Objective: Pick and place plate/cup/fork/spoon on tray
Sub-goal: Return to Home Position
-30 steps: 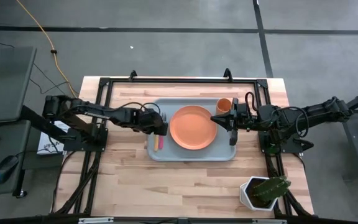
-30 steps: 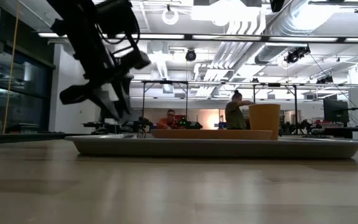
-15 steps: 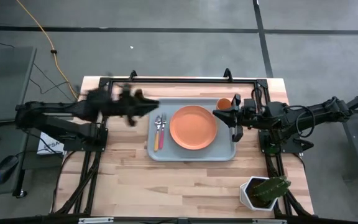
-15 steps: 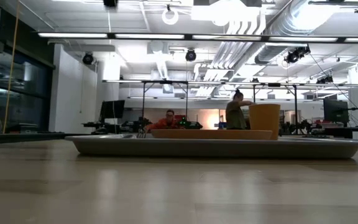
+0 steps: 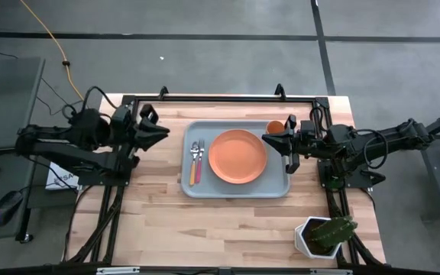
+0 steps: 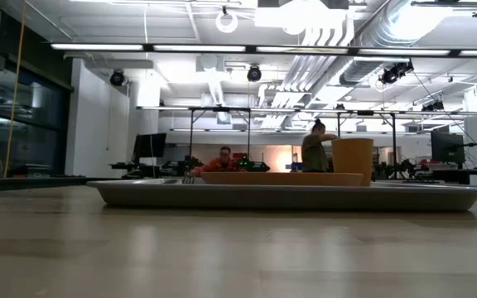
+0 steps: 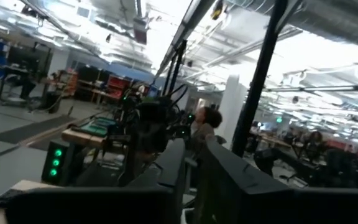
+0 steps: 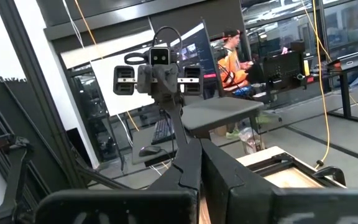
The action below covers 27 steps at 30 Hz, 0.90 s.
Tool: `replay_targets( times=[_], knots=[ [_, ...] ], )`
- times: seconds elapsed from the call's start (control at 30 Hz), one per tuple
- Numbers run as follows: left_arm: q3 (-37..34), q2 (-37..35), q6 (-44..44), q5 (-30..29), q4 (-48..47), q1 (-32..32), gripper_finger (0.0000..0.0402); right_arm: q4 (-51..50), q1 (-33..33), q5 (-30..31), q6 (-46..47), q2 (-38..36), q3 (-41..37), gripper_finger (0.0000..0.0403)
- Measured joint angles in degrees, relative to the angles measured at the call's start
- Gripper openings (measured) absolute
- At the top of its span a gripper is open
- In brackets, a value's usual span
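Note:
The grey-blue tray (image 5: 277, 187) lies flat in the middle of the table. On it rest the orange plate (image 5: 237, 156), the small orange cup (image 5: 274, 127) upright at the far right corner, and, side by side at the left end, the pink-handled fork (image 5: 192, 169) and the orange-handled spoon (image 5: 198, 169). The low view shows the tray (image 6: 288, 195), the plate (image 6: 280, 177) and the cup (image 6: 352, 157). My left gripper (image 5: 163, 131) hangs shut and empty left of the tray. My right gripper (image 5: 266, 142) hangs shut and empty over the tray's right edge, beside the cup.
A white pot with a green plant (image 5: 325, 235) stands at the table's near right corner. Black frame rails (image 5: 220, 98) run along the table's far edge and sides. Bare wood (image 5: 220, 225) lies near of the tray. People sit in the room beyond (image 6: 313, 153).
My left gripper has drawn back from over the fork and spoon at the tray's left end toward the table's left edge and has left the low view. The fork and spoon lie uncovered on the tray.

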Motion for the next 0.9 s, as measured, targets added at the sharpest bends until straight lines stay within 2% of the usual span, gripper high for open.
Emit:
replay_targets(
  times=[0.2,0.77,0.9],
  knots=[
    [0.0,1.2,1.1,1.3,-0.2,-0.2,0.0004,0.0,0.0,0.0,0.0,0.0,0.0,0.0],
    [0.0,1.1,3.0,1.8,-0.5,-0.2,0.0,-1.0,0.0,-0.1,0.0,0.0,0.0,0.0],
    [0.0,1.0,4.0,1.6,-0.5,-0.2,0.0,-1.0,0.0,-1.8,-0.6,0.0,0.0,0.0]
  ],
)
